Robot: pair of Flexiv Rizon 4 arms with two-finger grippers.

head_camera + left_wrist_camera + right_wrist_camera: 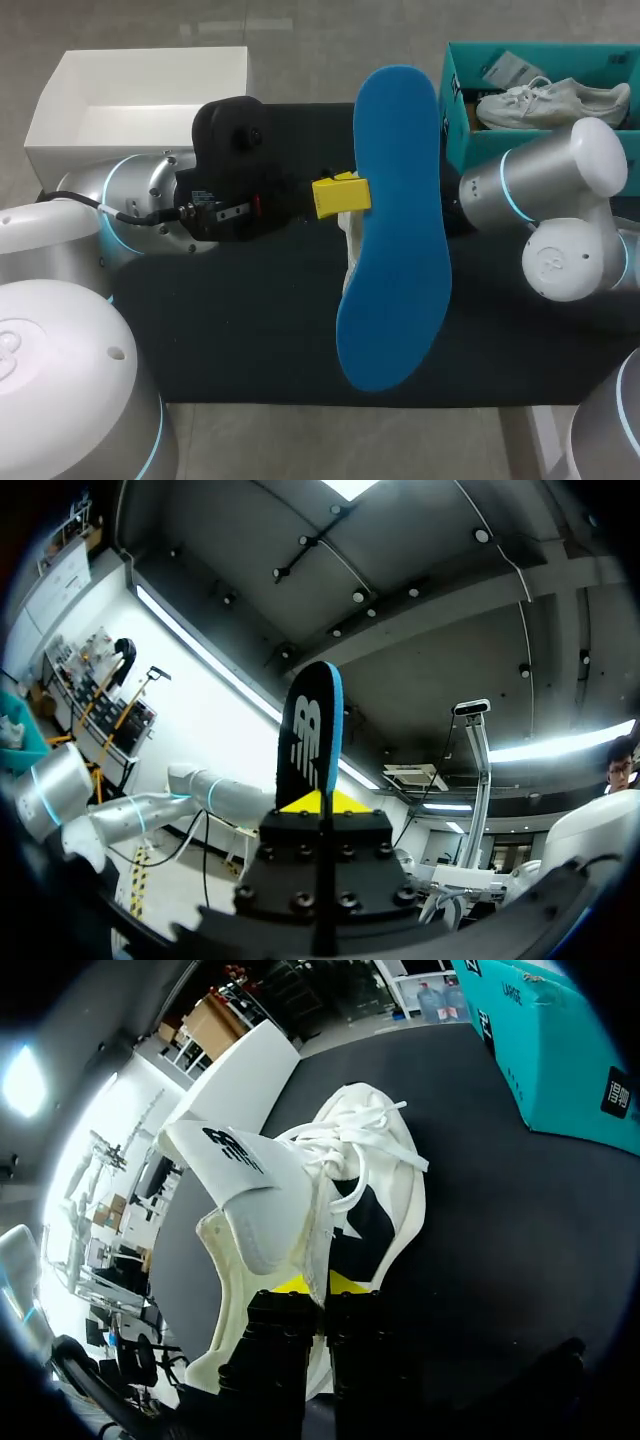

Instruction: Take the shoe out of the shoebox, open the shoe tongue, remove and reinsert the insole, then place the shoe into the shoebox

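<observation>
My left gripper is shut on one long edge of the blue insole and holds it raised above the black mat. In the left wrist view the insole stands edge-on between the yellow tips of that gripper. The white shoe lies on the mat with its tongue folded open. My right gripper is shut on the shoe's side wall. In the head view only a sliver of the shoe shows behind the insole, which hides the right gripper. The teal shoebox stands at the back right.
A second white shoe lies in the teal shoebox. An open white box sits at the back left. The black mat covers the table's middle. My right arm stands in front of the shoebox.
</observation>
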